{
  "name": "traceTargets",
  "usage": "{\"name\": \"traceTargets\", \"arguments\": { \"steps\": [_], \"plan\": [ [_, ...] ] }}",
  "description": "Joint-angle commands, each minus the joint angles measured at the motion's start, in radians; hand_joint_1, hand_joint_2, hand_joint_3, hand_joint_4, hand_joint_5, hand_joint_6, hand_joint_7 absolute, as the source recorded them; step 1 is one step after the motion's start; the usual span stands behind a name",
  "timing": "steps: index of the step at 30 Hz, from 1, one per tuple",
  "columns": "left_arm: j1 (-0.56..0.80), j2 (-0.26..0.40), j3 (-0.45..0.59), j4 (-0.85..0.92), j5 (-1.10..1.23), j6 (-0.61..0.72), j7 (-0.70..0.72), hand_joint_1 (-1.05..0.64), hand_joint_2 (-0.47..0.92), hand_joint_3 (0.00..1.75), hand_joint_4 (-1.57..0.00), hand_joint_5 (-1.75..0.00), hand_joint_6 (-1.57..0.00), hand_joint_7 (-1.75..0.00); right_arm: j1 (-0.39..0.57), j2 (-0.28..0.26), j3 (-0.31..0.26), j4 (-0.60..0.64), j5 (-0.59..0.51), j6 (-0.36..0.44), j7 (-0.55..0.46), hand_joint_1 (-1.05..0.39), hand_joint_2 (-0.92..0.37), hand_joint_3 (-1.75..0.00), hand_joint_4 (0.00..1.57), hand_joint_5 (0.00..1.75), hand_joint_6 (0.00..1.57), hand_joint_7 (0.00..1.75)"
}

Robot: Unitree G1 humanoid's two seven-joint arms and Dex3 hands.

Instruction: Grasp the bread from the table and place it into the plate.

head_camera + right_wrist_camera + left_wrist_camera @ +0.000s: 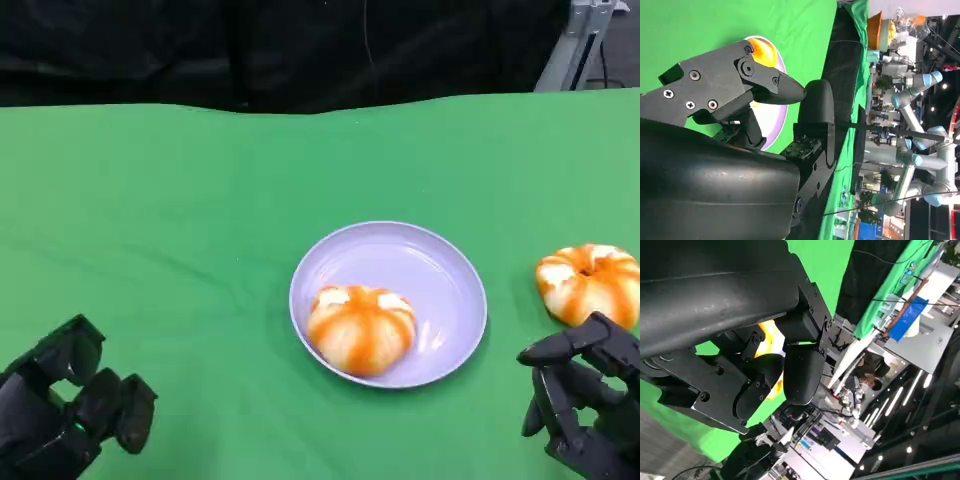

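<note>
A round orange-and-white bread (pixel 590 283) lies on the green table at the right. A second, similar bread (pixel 361 328) sits in the lavender plate (pixel 440 260) at the middle. My right hand (pixel 585 395) hovers just in front of the loose bread, fingers apart, holding nothing and not touching it. My left hand (pixel 65 410) hovers at the near left, far from both breads, with nothing in it. In the right wrist view the plate (pixel 774 117) and an orange bread (pixel 763 52) show past my fingers (pixel 765 87). The left wrist view shows orange bread (pixel 768 334) behind my fingers (pixel 800 370).
Green cloth (pixel 150 230) covers the whole table, with open room left of the plate. The far edge meets a black backdrop (pixel 300 50). A metal stand (pixel 580 40) rises at the back right. The left wrist view shows lab benches and a seated person (pixel 867 380) beyond the table.
</note>
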Motion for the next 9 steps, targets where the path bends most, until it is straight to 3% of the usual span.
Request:
{"name": "traceTargets", "arguments": {
  "steps": [1, 9],
  "plan": [
    [-0.002, -0.004, 0.008, 0.000, 0.008, 0.008, 0.011, -0.05, 0.47, 1.39, -0.94, -1.75, -0.82, -1.75, 0.004, -0.011, -0.011, 0.005, 0.007, -0.015, 0.003, -0.16, -0.73, -0.84, 0.88, 1.63, 0.80, 1.39],
    [-0.004, -0.017, 0.005, -0.001, 0.022, -0.001, 0.011, -0.05, 0.47, 1.42, -0.94, -1.75, -0.83, -1.75, -0.001, -0.012, -0.015, 0.010, 0.006, -0.010, 0.003, -0.16, -0.75, -0.80, 0.87, 1.66, 0.80, 1.42]
  ]
}}
